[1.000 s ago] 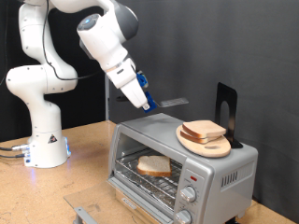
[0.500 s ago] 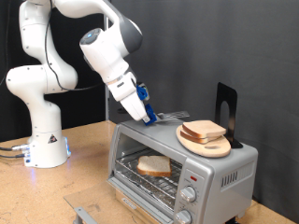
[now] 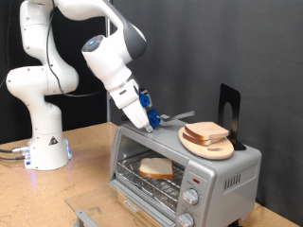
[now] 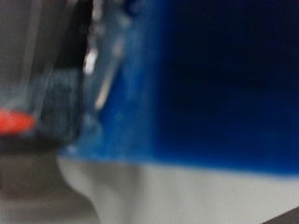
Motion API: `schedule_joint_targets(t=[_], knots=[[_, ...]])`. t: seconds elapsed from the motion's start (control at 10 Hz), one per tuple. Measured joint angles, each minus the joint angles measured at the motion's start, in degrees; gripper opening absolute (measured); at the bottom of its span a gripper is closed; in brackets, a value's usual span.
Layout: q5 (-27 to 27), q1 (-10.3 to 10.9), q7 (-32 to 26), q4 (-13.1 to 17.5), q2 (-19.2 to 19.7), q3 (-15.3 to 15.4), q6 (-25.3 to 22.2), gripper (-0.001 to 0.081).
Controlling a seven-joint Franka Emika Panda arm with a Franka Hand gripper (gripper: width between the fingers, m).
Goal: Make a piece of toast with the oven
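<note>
The silver-grey oven [image 3: 232, 172] stands on the wooden table with its glass door [image 3: 142, 196] dropped open. One slice of toast [image 3: 156, 168] lies on the wire rack inside. Two similar slices lie stacked on a round wooden plate [image 3: 223, 150] on top of the oven. My gripper [image 3: 147, 120] hangs low over the oven's top, just to the exterior view's left of the plate, with a spatula at its fingers. The wrist view is a blur of blue and grey with a red spot; no object can be made out in it.
A black stand [image 3: 228, 106] rises behind the plate on the oven's top. The arm's white base [image 3: 44, 142] stands on the table at the exterior view's left. The open oven door's grey handle is at the table's front edge. Two knobs [image 3: 193, 197] sit on the oven's front.
My gripper has come down, from well above the oven to just over its top beside the plate. All three slices have stayed put.
</note>
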Motion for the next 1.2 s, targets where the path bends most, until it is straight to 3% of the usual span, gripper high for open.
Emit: schedule_joint_targets(t=[0.1, 0.5, 1.2], knots=[[0.1, 0.0, -0.4, 0.1, 0.1, 0.0, 0.1, 0.0675], [0.3, 0.0, -1.3, 0.1, -0.1, -0.8, -1.8, 0.0682], [0.3, -0.7, -2.4, 0.7, -7.0, -8.4, -15.4, 0.0682]])
